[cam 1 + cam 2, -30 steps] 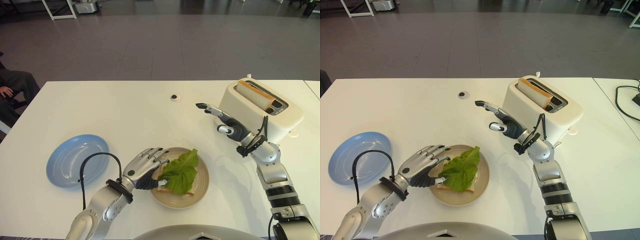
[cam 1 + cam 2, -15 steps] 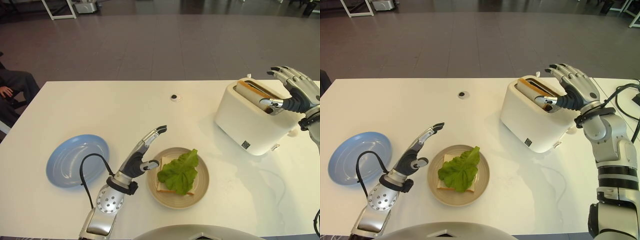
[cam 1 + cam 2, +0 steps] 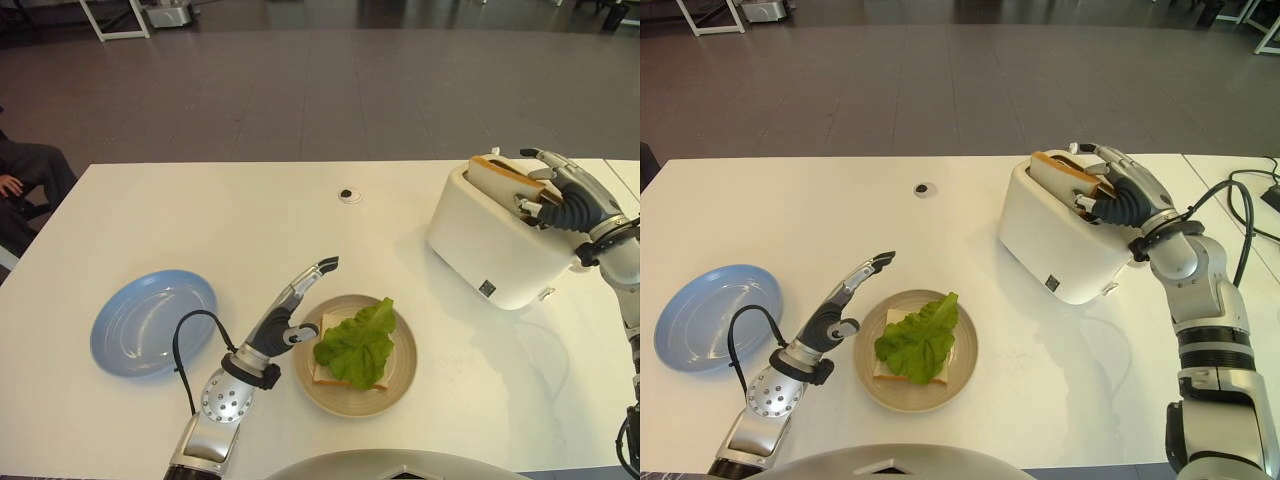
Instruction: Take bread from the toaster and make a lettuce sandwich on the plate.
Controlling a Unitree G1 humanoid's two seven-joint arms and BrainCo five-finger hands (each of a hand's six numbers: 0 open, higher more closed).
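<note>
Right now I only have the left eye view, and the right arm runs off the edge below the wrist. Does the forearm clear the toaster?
Observer: Yes. In the right eye view the right forearm stands right of the toaster, apart from its wall.
Operator: Good, the right hand is on the bread slice. Anything further right to avoid?
Observer: A black cable lies on the neighbouring table, at the picture's right edge.

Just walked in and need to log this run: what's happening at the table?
The robot's right hand grips the slice of toasted bread standing in the white toaster; the slice is not yet out. Its left hand is open beside the round beige plate, where a green lettuce leaf lies on a slice of white bread. A light blue plate sits further left.
</note>
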